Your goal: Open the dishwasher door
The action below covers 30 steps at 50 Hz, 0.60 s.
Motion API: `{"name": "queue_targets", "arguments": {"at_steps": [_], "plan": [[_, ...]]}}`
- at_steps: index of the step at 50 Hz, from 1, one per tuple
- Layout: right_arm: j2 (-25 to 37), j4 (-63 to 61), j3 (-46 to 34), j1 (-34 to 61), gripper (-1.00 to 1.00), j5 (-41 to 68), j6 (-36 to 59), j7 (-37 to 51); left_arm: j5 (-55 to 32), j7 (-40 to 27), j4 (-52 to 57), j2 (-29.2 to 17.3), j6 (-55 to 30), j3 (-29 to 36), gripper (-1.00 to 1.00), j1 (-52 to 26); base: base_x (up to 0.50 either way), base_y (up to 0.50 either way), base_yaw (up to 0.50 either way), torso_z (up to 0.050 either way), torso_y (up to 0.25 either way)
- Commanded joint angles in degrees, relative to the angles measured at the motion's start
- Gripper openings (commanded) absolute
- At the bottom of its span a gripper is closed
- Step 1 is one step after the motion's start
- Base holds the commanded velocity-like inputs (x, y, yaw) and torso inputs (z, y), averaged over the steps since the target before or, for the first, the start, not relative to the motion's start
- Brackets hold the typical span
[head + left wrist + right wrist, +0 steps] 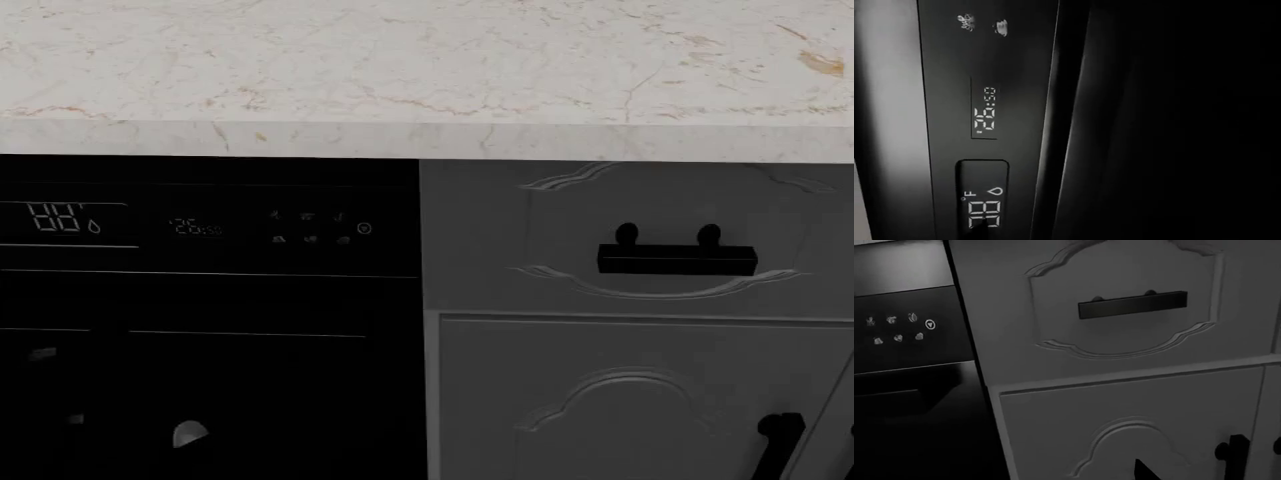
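We found the large glossy black dishwasher door (200, 330) at about eight o'clock in the head view, under the pale marble countertop (427, 70), apparently shut, with its digital display (984, 200) close before the left wrist camera. Only small, dim parts of the grippers showed, so we could not tell whether their fingers were spread or closed. We judged that a blind reach might slide off the smooth front or catch the black bar handle (677, 258) of the grey embossed drawer (534, 230) instead.

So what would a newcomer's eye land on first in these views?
The glossy black dishwasher door fills the head view's lower left, its pale lit display glowing on the top strip. Above runs the marble countertop; to the right, a grey drawer front with a black bar handle.
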Motion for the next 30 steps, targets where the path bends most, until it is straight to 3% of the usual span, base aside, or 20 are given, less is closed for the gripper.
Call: {"name": "queue_targets", "arguments": {"at_steps": [1, 30], "plan": [[0.4, -0.5, 0.1, 0.2, 1.00, 0.5, 0.2, 0.4, -0.7, -0.4, -8.8, 2.2, 5.7, 1.8, 1.00, -5.7, 0.00, 0.00, 0.00, 0.000, 0.000], [1.0, -0.2, -0.3, 0.7, 1.00, 1.0, 0.2, 1.3, -2.7, -4.1, -30.5, 9.5, 18.0, 5.3, 1.00, -13.6, 0.00, 0.00, 0.00, 0.000, 0.000]]}}
